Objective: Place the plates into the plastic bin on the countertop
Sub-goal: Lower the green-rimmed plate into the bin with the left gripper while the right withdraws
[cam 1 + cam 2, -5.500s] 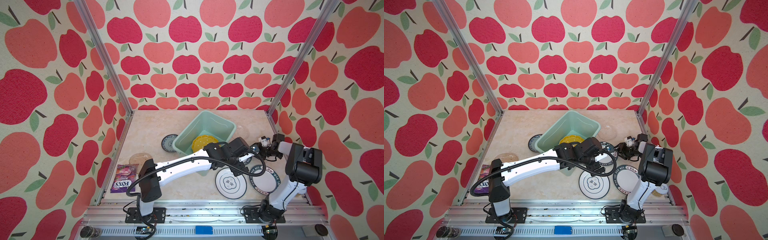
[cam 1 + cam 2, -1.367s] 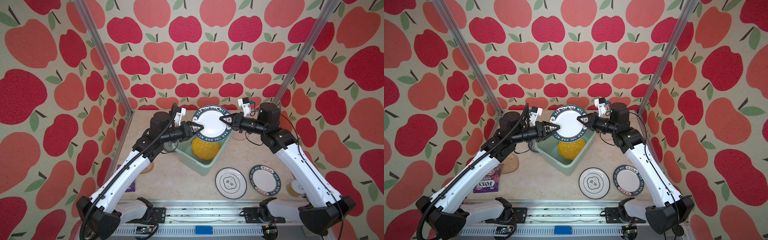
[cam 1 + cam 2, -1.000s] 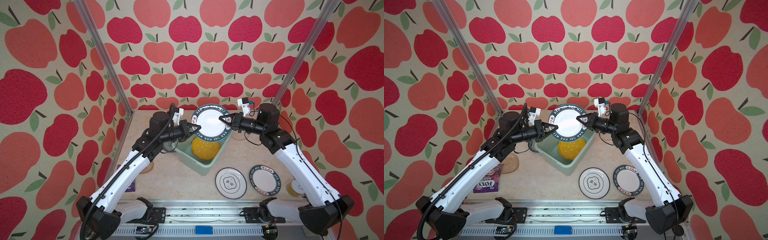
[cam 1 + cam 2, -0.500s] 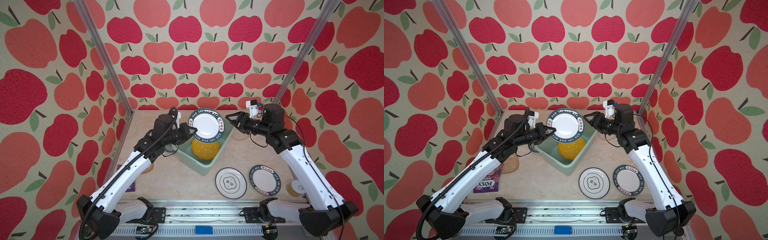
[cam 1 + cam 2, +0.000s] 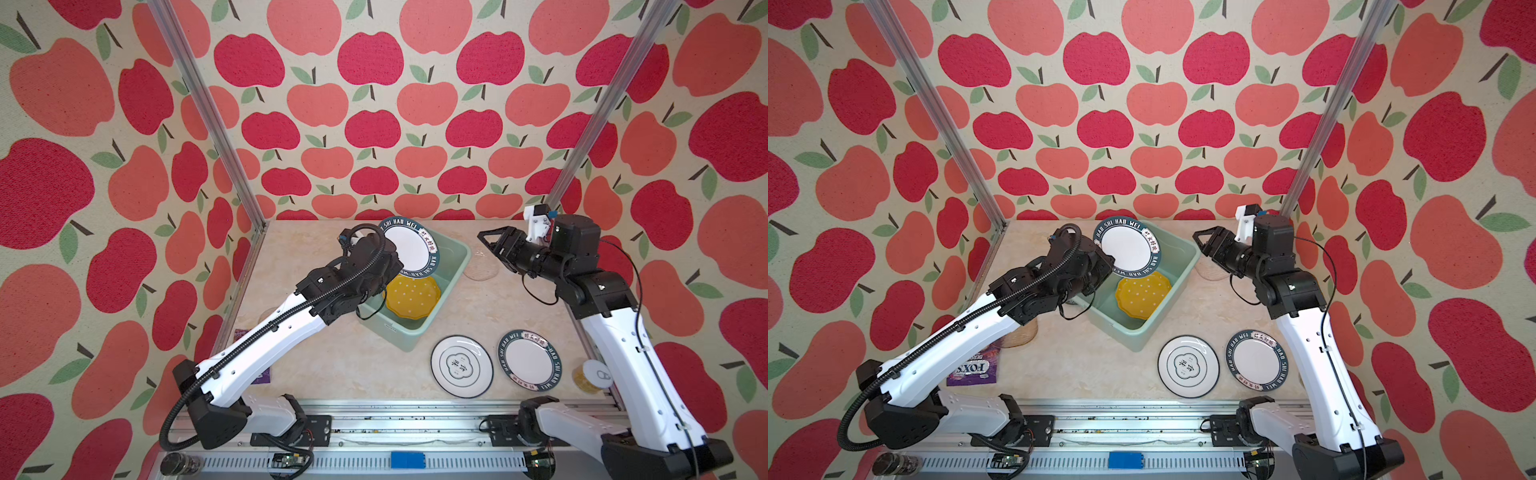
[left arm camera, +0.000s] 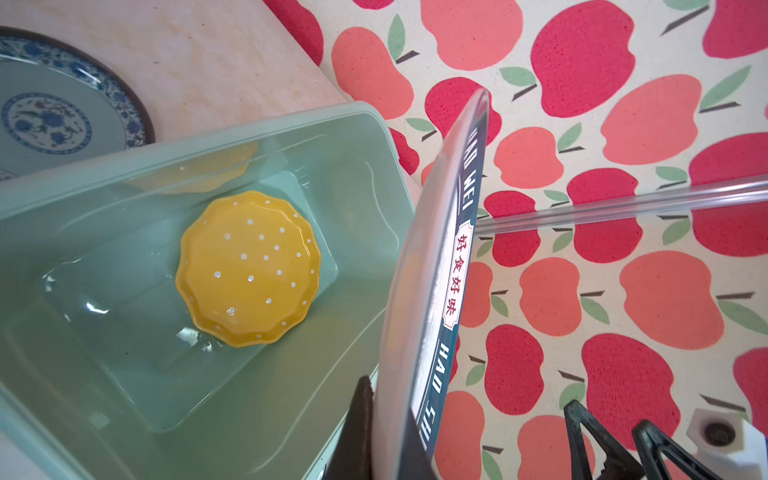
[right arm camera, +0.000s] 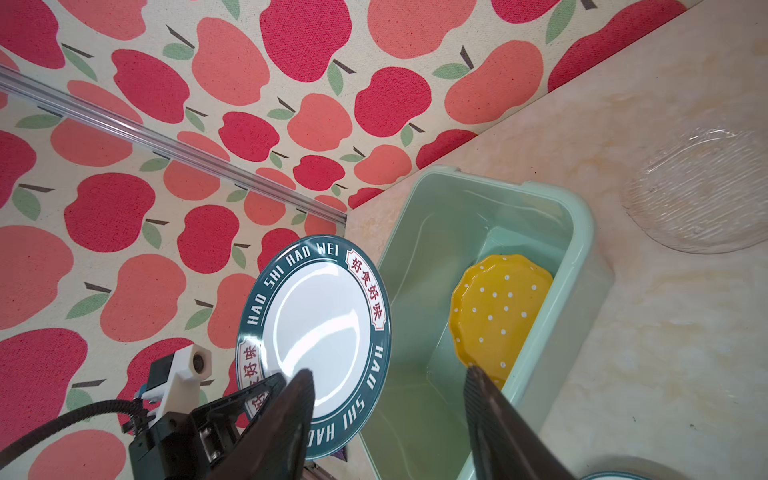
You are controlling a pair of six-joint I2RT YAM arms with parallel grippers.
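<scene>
Mint-green plastic bin [image 5: 399, 332] sits mid desk [image 5: 353, 365] in both top views, yellow dotted plate [image 5: 412, 297] inside. There left fingers [image 5: 390, 262] clamp the lettered plate [image 5: 409, 249], tilted above the bin's 12 o'clock end; right fingers [image 5: 494, 243] spread, empty, at its 2 o'clock. At 5 o'clock: emblem plate [image 5: 461, 365], second lettered plate [image 5: 529, 360]. Left wrist: lettered plate edge-on in the fingers. Right wrist: clear glass plate [image 7: 702, 195] flat on desk near the bin.
</scene>
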